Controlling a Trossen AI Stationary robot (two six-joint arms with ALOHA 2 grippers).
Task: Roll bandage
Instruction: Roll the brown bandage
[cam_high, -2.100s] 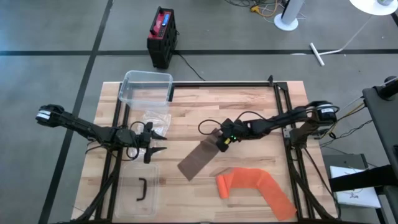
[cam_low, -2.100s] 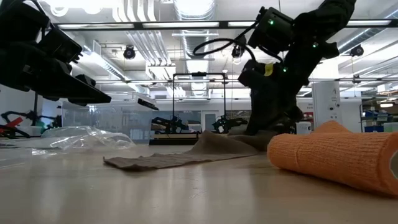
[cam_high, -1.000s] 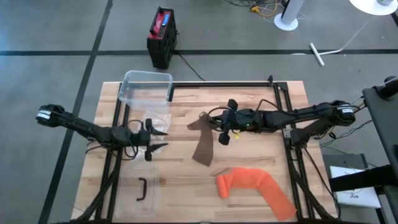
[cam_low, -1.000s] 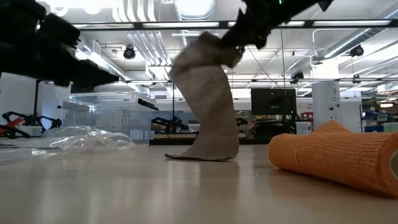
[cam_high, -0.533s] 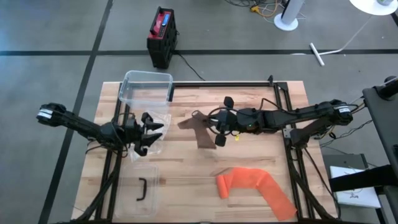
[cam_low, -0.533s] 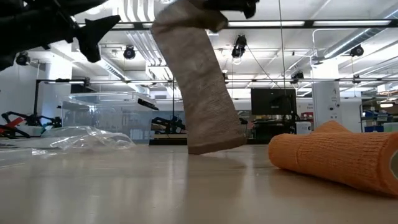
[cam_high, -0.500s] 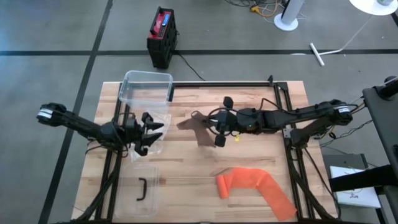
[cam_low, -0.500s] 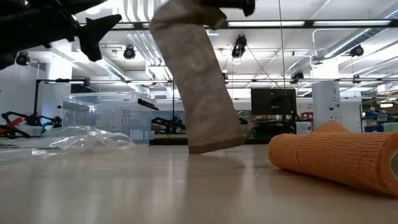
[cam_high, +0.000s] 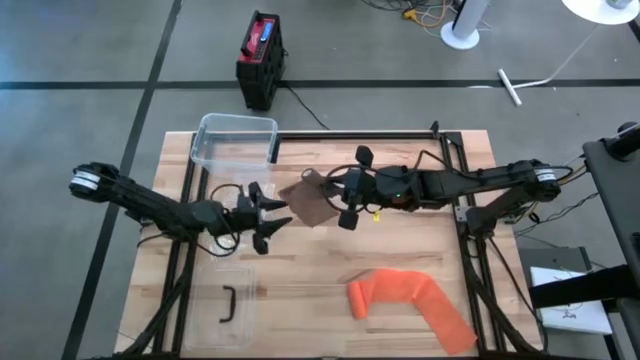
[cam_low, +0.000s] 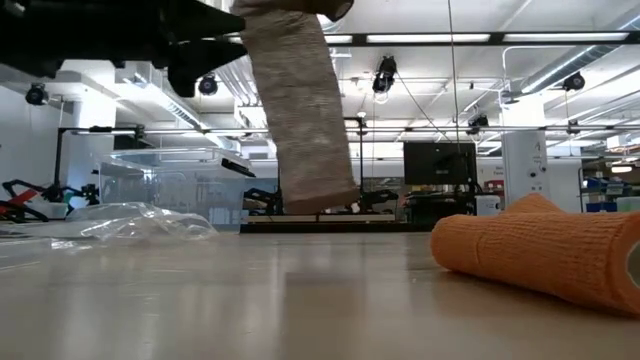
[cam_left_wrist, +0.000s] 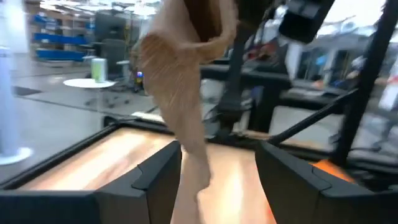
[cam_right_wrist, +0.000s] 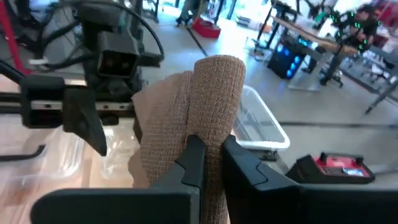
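Observation:
A tan-brown bandage (cam_high: 308, 203) hangs from my right gripper (cam_high: 332, 190), which is shut on it above the middle of the table. In the low view the bandage (cam_low: 300, 110) hangs as one long strip, and its lower end (cam_low: 318, 200) is clear of the tabletop. My left gripper (cam_high: 275, 222) is open just left of the strip. In the left wrist view the strip (cam_left_wrist: 186, 118) hangs in front of the gap between its fingers. Whether those fingers touch it cannot be told. An orange bandage (cam_high: 408, 298) lies partly rolled at the near right. My right gripper pinches the bandage's upper end (cam_right_wrist: 212, 134) between its two fingers, coming about level from the table's right side. A bunched fold of several layers (cam_right_wrist: 217, 81) bulges beyond the fingertips. The rest hangs slack below the gripper, lifted clear of the table.
A clear plastic box (cam_high: 237, 140) stands at the far left corner. Crumpled clear plastic (cam_low: 150, 222) lies in front of it. A clear lid with a black handle (cam_high: 228, 304) lies at the near left. The orange bandage (cam_low: 540, 255) takes up the near right.
My right gripper has risen and gone toward the table's far left with the bandage. The bandage's lower end stood on the table a second ago and now hangs clear. My left gripper has moved up and to the right, toward the hanging strip.

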